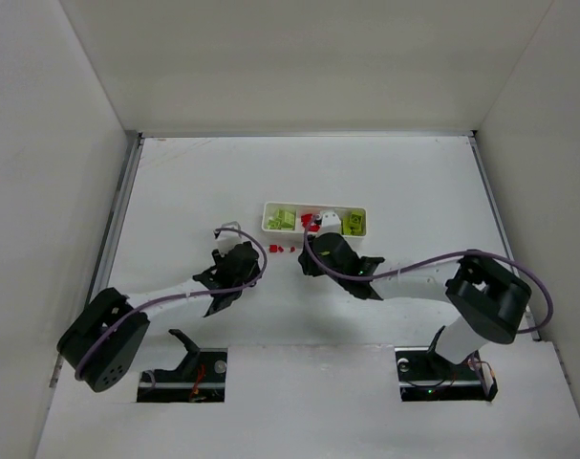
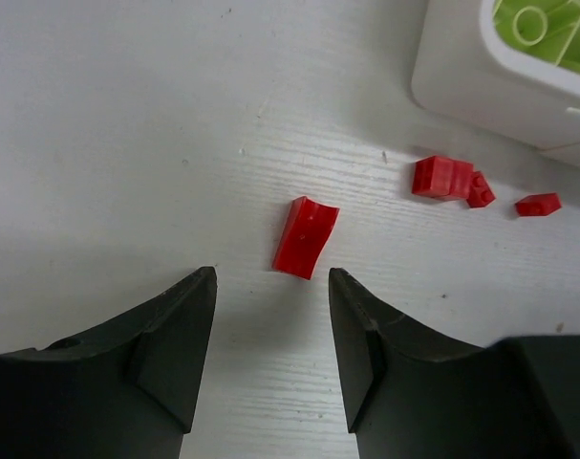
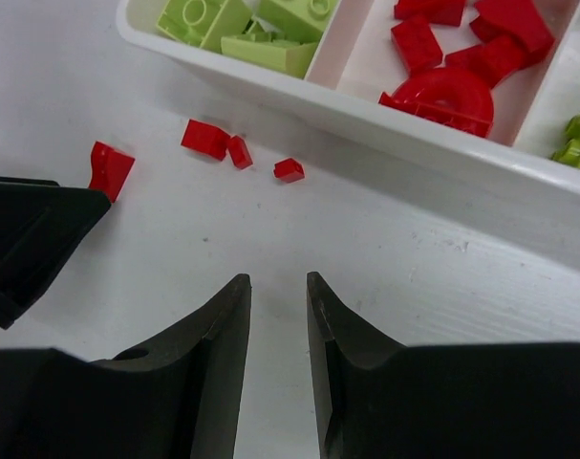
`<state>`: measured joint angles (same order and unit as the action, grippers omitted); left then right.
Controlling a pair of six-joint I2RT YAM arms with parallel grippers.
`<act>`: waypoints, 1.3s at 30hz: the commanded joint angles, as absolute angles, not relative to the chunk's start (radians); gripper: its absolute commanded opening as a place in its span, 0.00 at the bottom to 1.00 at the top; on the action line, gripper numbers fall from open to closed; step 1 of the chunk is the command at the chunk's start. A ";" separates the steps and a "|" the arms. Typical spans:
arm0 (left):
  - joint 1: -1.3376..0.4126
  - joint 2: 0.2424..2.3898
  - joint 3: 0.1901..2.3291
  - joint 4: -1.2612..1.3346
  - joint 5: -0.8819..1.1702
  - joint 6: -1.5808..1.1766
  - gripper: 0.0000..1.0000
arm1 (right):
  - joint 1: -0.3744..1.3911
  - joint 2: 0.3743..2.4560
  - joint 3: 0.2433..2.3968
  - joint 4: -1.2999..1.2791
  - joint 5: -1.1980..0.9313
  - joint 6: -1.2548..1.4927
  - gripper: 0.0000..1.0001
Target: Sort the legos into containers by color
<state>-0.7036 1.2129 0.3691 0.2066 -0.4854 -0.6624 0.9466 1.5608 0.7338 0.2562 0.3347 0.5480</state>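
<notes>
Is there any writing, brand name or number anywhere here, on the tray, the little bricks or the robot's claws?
No readable text anywhere.
The white tray, the red legos, the lime legos, the left gripper and the right gripper show no print.
Whether the studs on the lime legos carry a logo is too blurred to tell.

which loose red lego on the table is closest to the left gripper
The curved red piece lying alone just ahead of the left gripper; the three smaller red bits cluster farther off beside the tray.
</notes>
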 commanded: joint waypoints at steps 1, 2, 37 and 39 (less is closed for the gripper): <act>-0.694 1.261 0.397 0.276 -0.480 -0.655 0.46 | 0.961 1.595 0.785 0.304 0.362 0.575 0.36; -0.693 1.272 0.399 0.282 -0.480 -0.653 0.46 | 0.961 1.607 0.793 0.299 0.362 0.577 0.36; -0.654 1.046 0.322 0.356 -0.374 -0.655 0.16 | 0.923 1.908 1.132 -0.003 0.445 0.568 0.42; -0.651 1.025 0.313 0.356 -0.365 -0.661 0.16 | 0.923 1.917 1.144 -0.014 0.454 0.568 0.41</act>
